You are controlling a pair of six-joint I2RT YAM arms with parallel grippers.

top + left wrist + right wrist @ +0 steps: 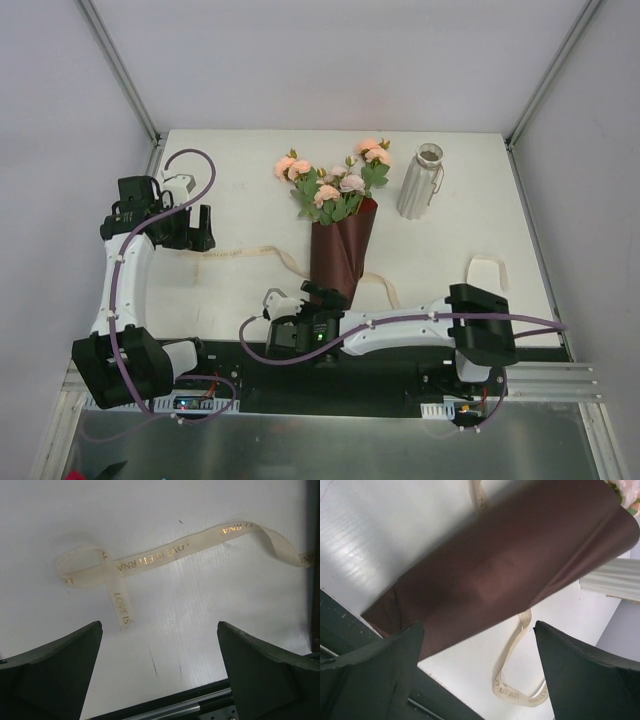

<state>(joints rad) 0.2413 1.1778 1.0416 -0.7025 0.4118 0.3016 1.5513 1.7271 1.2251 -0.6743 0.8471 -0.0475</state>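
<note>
Near the front edge of the desk (250, 190) the right hand (320, 293) stands wide open with nothing in its grip, its fingers pointing at the narrow foot of the brown wrap (340, 250). From above it cannot be told whether they touch the paper. The right wrist view puts the wrap mostly beyond the fingertips, blurred by closeness. It also shows what the top view barely does: a loop of cream ribbon (512, 645) coming out from under the wrap onto the desk. Only a corner of the flowers (626, 492) and a cut-off slice of the ribbed white vase (612, 577) enter that frame. The top view shows the pink and cream blooms fanned out of the wrap's mouth toward the far side, with the vase standing just right of them, apart.

The left hand (197, 228) is well apart at the desk's left, also wide open and empty, over the ribbon's left end. Its wrist view alone shows that end curled into a loop that crosses itself, flat on the desk beyond the fingers, its gold lettering only partly legible. From above, the ribbon runs right to the wrap and passes out of sight beneath it. Another stretch comes out on the far side of the wrap, and a further loop lies near the right edge. Whether all is one ribbon cannot be made out.
</note>
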